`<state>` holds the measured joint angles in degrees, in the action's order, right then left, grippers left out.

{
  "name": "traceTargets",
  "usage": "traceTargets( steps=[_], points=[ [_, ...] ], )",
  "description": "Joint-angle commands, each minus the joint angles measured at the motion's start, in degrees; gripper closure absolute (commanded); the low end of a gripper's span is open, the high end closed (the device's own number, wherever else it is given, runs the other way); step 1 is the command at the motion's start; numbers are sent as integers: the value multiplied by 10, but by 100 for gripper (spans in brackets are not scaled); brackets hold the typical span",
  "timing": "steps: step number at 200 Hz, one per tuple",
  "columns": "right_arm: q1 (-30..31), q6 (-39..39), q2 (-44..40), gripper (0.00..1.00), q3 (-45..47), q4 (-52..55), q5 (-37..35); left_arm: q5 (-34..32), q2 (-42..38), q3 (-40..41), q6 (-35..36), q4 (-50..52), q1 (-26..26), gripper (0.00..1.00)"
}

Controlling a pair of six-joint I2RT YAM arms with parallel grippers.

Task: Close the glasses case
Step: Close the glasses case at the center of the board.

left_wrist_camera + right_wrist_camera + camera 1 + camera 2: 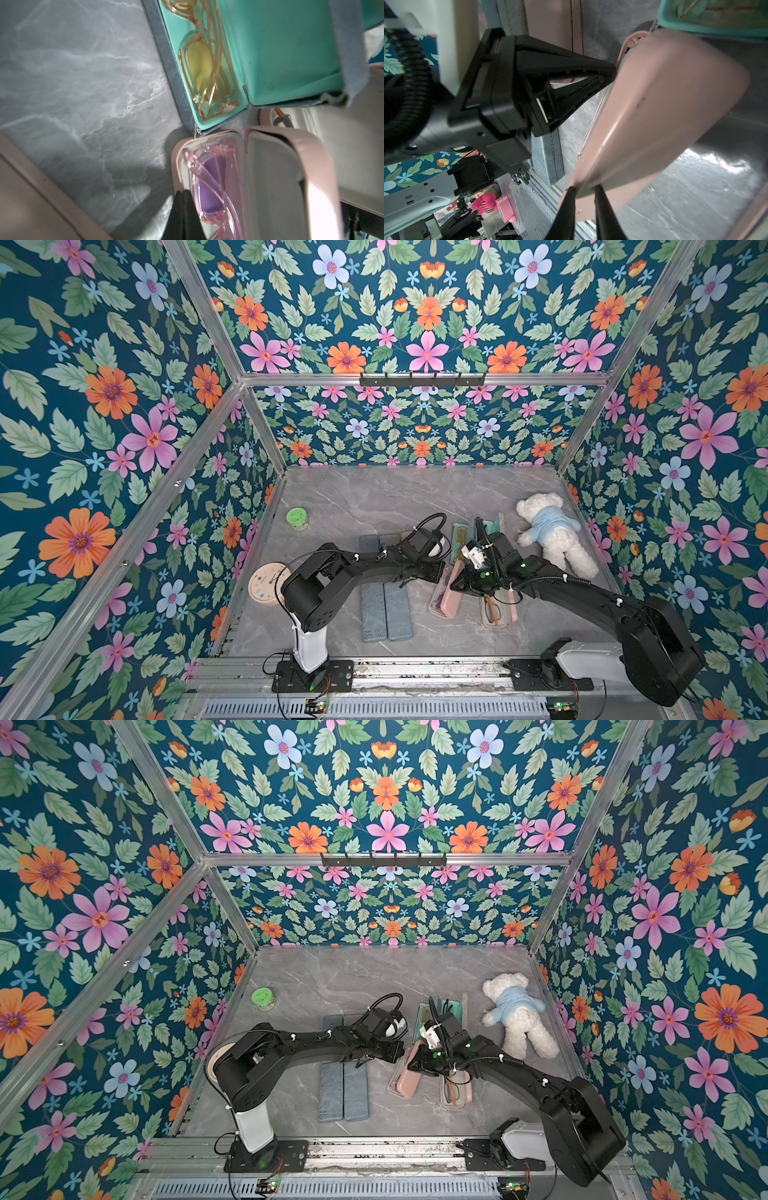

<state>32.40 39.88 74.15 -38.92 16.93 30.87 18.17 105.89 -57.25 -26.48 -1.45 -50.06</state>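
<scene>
So the right gripper (584, 188) was part open against the half-raised lid of the pink glasses case (448, 593), the left gripper (183, 192) was pinched closed with its tip at the case's rim, and the case sat right of middle on the desk (374, 497), nearer its front edge, just beside an open teal case (270, 52).

Both top views looked steeply down on the whole marble table (374, 497); both wrist cameras sat close, sharing the pink glasses case (664, 93).

Top views sharp, evenly lit | wrist views blurred | glare on tabletop (720, 164)
</scene>
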Motion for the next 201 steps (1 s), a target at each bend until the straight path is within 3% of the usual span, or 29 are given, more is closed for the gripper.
traceTargets(
  steps=[1,184,201],
  points=[
    [1,-2,6,80,-4,11,-24,9,-1,-1,8,-5,-1,95],
    [6,-1,63,80,-31,-6,-20,18,-5,3,6,-12,-2,94],
    [6,0,52,75,-34,-1,-24,14,-11,5,6,-14,-1,94]
  ],
)
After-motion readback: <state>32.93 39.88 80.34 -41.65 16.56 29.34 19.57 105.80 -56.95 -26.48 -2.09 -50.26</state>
